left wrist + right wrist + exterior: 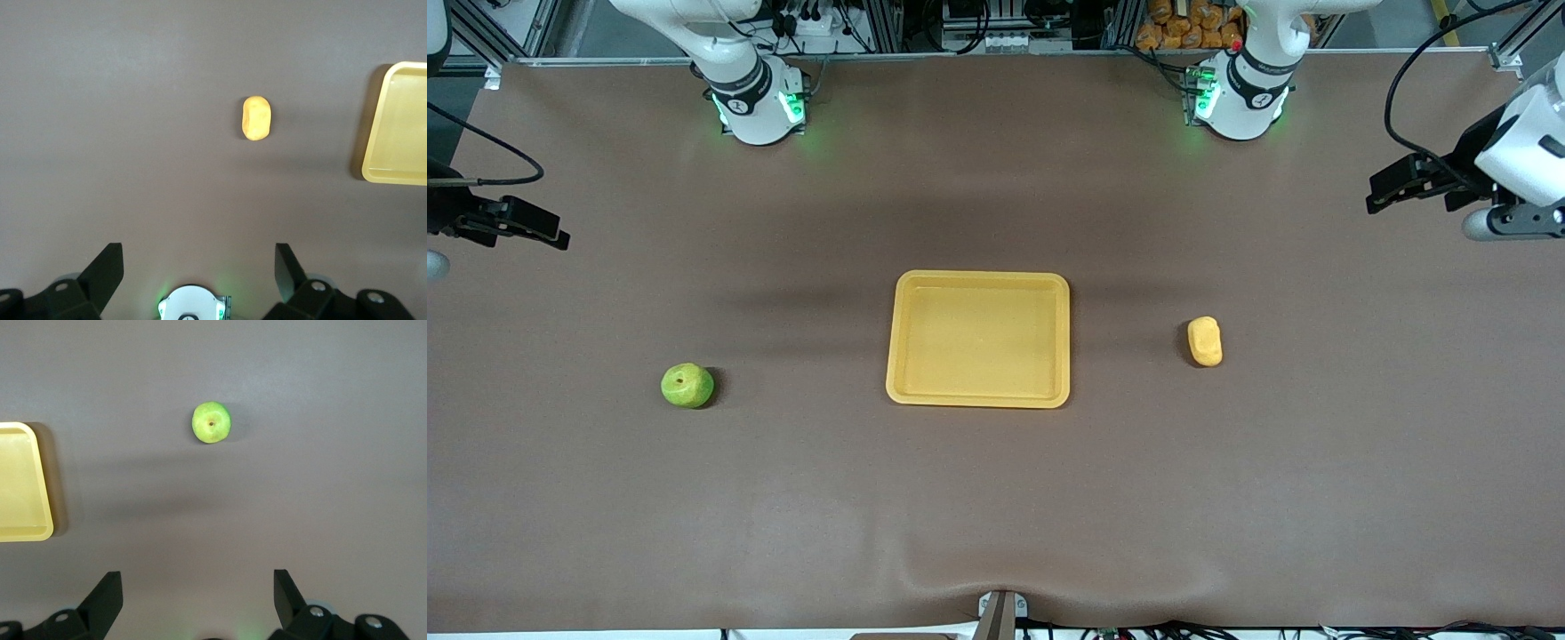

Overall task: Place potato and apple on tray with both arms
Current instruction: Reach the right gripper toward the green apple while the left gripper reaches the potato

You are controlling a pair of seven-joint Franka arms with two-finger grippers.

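Observation:
The yellow tray (978,342) lies empty at the table's middle. The green apple (687,385) sits on the cloth toward the right arm's end, a little nearer the front camera than the tray's middle. The yellow-orange potato (1205,341) lies toward the left arm's end. My left gripper (1392,188) hangs high over its end of the table, open and empty (199,257), with the potato (256,119) and a tray corner (400,127) below. My right gripper (534,227) hangs high over its end, open and empty (197,583), over the apple (211,422) and a tray corner (20,487).
The brown cloth (996,498) covers the whole table and has a wrinkle at its front edge. The arm bases (756,98) (1240,93) stand along the table's edge farthest from the front camera. Bare cloth lies between each fruit and the tray.

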